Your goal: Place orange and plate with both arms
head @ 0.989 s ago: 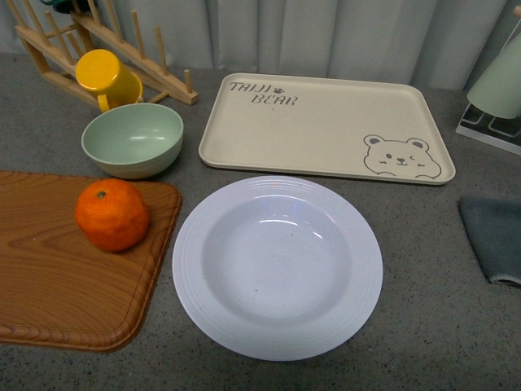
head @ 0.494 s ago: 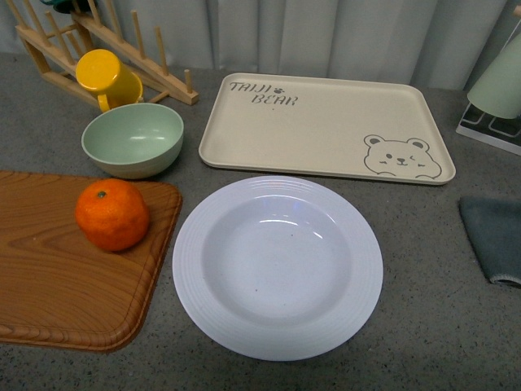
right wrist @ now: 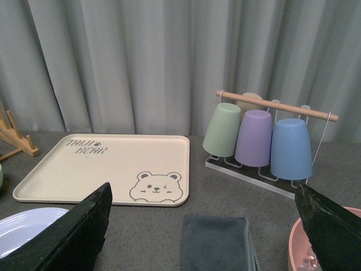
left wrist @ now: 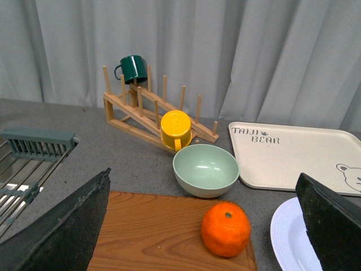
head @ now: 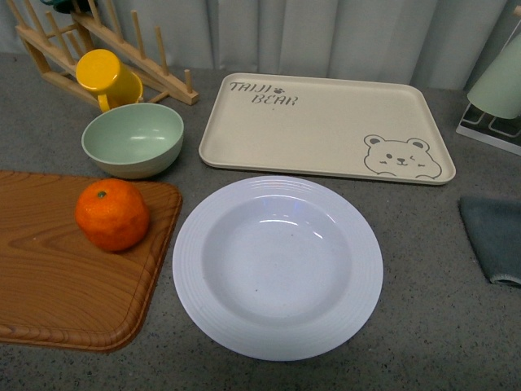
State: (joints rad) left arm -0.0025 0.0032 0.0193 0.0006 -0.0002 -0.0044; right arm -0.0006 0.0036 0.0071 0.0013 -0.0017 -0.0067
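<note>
Nothing is lifted yet, so the step in hand is the reach. The orange (head: 112, 214) sits on the wooden board (head: 65, 285), nearer the robot than the tray (head: 326, 122) and off to its left. The plate (head: 191, 269) lies flat on the tabletop (head: 423, 326), just on the near side of the tray and not touching it.

Neither arm shows in the front view. In the wrist views the left hand (left wrist: 203, 174) and the right hand (right wrist: 202, 185) are both spread wide and hold nothing.

Next, the left hand likely needs to drop over the orange, while the right takes the plate by the rim, probably the edge nearest it. The bare tray looks the likely goal, though that is a guess.
</note>
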